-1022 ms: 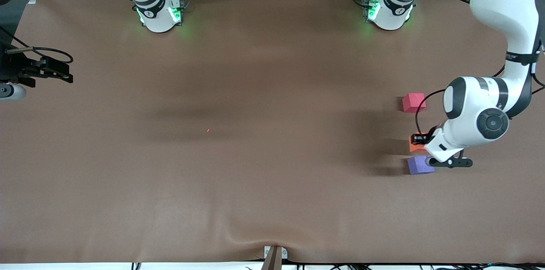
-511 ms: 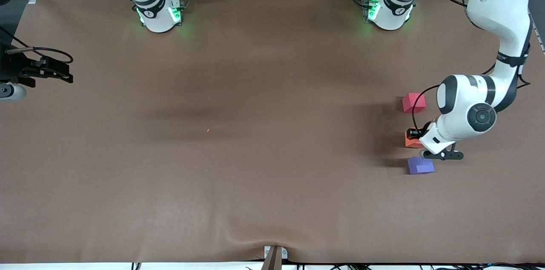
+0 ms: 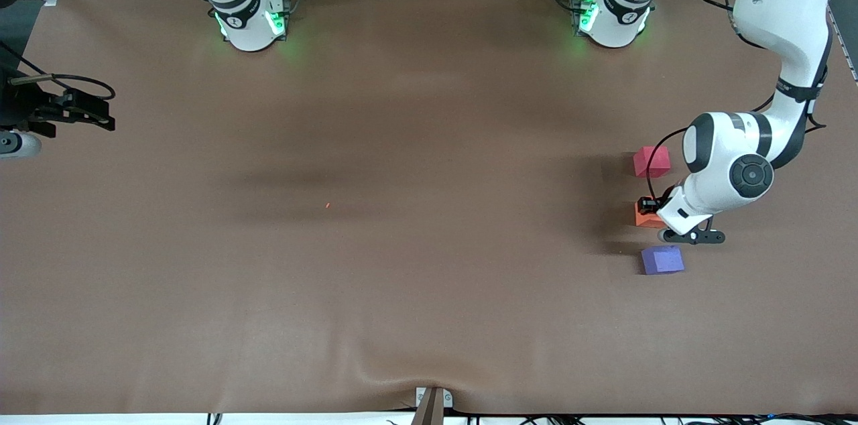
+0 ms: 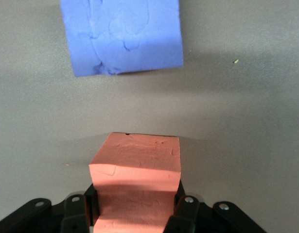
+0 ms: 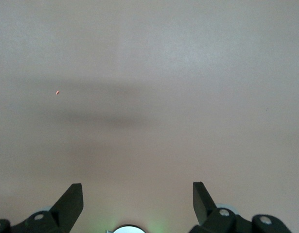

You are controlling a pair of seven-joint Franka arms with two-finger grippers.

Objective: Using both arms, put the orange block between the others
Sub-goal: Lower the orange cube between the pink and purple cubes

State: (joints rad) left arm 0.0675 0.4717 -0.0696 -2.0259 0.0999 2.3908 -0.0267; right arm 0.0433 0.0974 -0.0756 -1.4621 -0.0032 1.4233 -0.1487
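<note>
My left gripper (image 3: 650,209) (image 4: 134,209) is shut on the orange block (image 3: 643,217) (image 4: 137,174), its fingers (image 4: 184,208) pressing two opposite sides. The block hangs low over the brown table, over the gap between the pinkish-red cube (image 3: 651,161) and the purple-blue cube (image 3: 662,259) (image 4: 122,34). I cannot tell whether it touches the table. The left wrist hides part of the block in the front view. My right gripper (image 3: 100,113) (image 5: 137,194) waits open at the right arm's end of the table with nothing between its fingers.
A tiny red speck (image 3: 328,205) (image 5: 58,92) lies on the cloth near the table's middle. A metal bracket (image 3: 432,401) sits at the table's edge nearest the front camera, with a wrinkle in the cloth above it.
The left gripper has carried the orange block a little away from the purple-blue cube toward the pinkish-red one, and has come lower. The right arm has not moved.
</note>
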